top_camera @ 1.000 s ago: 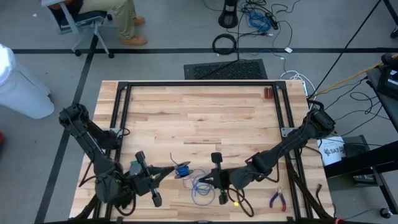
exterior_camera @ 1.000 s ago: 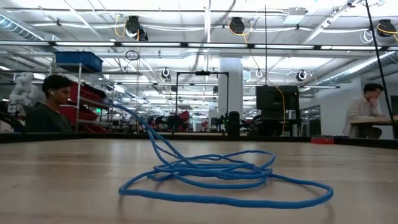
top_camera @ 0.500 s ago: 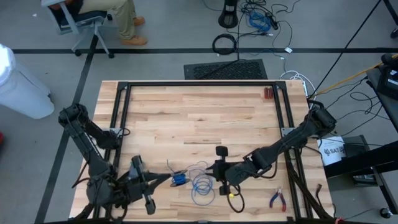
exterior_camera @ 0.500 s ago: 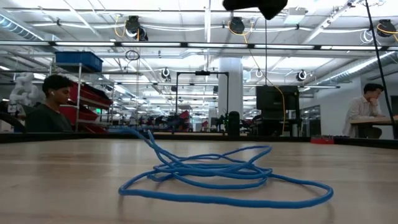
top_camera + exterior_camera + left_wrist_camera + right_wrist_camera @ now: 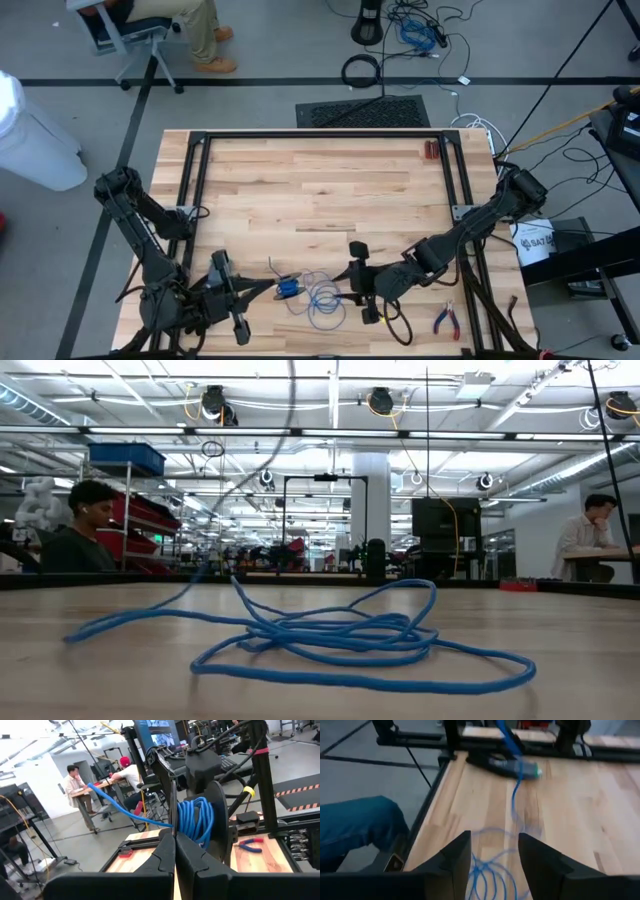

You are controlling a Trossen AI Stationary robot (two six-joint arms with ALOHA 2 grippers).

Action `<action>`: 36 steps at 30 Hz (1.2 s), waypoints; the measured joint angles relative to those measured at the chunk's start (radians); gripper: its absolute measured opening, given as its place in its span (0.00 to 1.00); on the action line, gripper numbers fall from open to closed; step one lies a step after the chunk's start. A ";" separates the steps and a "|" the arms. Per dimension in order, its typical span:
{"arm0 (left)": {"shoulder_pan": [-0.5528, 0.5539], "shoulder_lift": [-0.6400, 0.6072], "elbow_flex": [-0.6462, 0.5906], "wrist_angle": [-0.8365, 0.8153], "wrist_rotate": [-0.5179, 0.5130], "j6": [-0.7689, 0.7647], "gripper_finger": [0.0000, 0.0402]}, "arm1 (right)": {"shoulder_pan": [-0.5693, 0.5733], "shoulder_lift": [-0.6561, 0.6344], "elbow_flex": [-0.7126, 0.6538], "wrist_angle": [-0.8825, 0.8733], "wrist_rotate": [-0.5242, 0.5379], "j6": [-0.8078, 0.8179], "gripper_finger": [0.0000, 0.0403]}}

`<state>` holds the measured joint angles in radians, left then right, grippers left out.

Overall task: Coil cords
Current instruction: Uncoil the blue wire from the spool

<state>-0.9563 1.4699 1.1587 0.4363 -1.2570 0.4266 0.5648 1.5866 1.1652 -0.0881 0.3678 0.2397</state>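
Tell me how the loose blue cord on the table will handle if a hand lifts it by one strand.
The blue cord is probably floppy: it lies in slack, uneven loops on the wooden table. It looks thin, so likely light. Lifted by one strand, the overlapping loops would likely trail and may tangle.

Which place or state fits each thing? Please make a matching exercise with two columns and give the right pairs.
Things:
1. thin blue cord
2. red-handled pliers
3. left claw
4. right claw

Places or states:
A. open, above the loose loops
B. lying in loose loops on the wooden table
C. shut on a small blue bundle
D. at the table's near right corner

Pairs: 1-B, 2-D, 3-C, 4-A
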 joint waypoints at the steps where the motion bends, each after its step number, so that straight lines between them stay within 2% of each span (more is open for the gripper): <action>1: 0.000 0.000 0.000 -0.001 0.000 -0.002 0.00 | 0.000 0.005 0.000 0.032 0.000 -0.015 0.37; 9: 0.012 0.000 0.000 -0.001 0.002 -0.003 0.00 | 0.012 0.026 0.000 0.431 0.003 -0.218 0.34; 12: 0.025 0.000 0.000 -0.002 0.039 -0.003 0.00 | 0.021 0.049 0.000 0.523 0.002 -0.284 0.34; 18: 0.048 0.000 0.000 -0.016 0.113 -0.054 0.00 | 0.017 0.106 0.000 0.554 0.083 -0.307 0.34; 36: 0.068 0.000 0.000 -0.038 0.140 -0.057 0.00 | -0.004 0.165 0.000 0.625 0.075 -0.304 0.34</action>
<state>-0.8880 1.4696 1.1587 0.3981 -1.1171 0.3699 0.5605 1.7518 1.1652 0.5373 0.4431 -0.0639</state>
